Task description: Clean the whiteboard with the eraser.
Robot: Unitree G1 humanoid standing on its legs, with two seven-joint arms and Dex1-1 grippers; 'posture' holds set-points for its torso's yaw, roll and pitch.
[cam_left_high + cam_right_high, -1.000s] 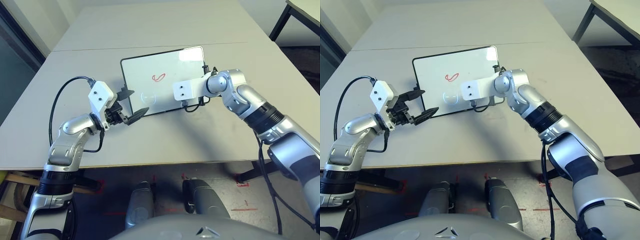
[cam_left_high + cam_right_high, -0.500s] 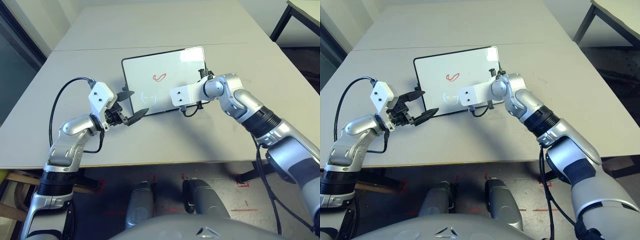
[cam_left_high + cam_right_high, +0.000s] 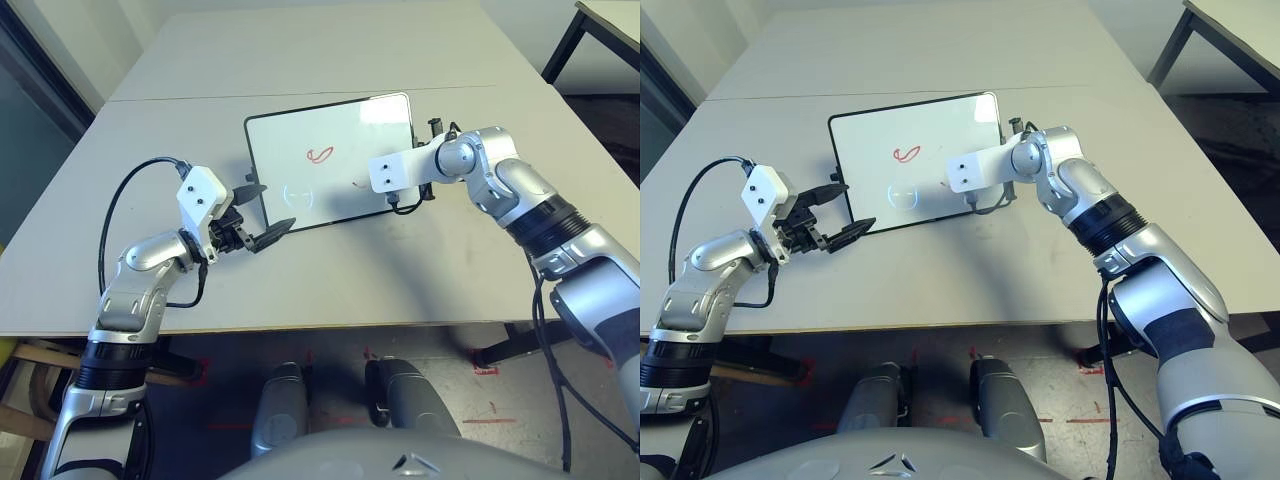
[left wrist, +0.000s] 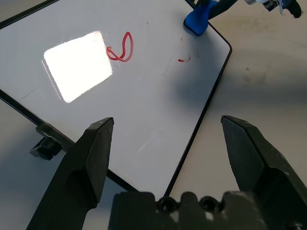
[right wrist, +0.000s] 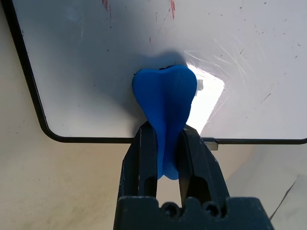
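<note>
The whiteboard [image 3: 345, 135] lies flat mid-table, with a red scribble [image 3: 319, 155], a faint ring of reflected light and a small red speck [image 4: 182, 60]. My right gripper [image 5: 165, 132] is shut on the blue eraser [image 5: 165, 93], whose wide end presses on the board just inside the black frame, near the middle of the right edge. From the left wrist view the eraser [image 4: 196, 21] sits at that same edge. My left gripper [image 3: 268, 208] is open, its fingers spread at the board's near left corner, holding nothing.
The grey table [image 3: 330, 275] has free room in front of the board and to its right. A seam [image 3: 180, 97] crosses the table behind the board. Another table's leg [image 3: 562, 40] stands at the far right.
My right arm slid the eraser a little rightward, toward the board's right edge. The left arm and board have stayed put.
</note>
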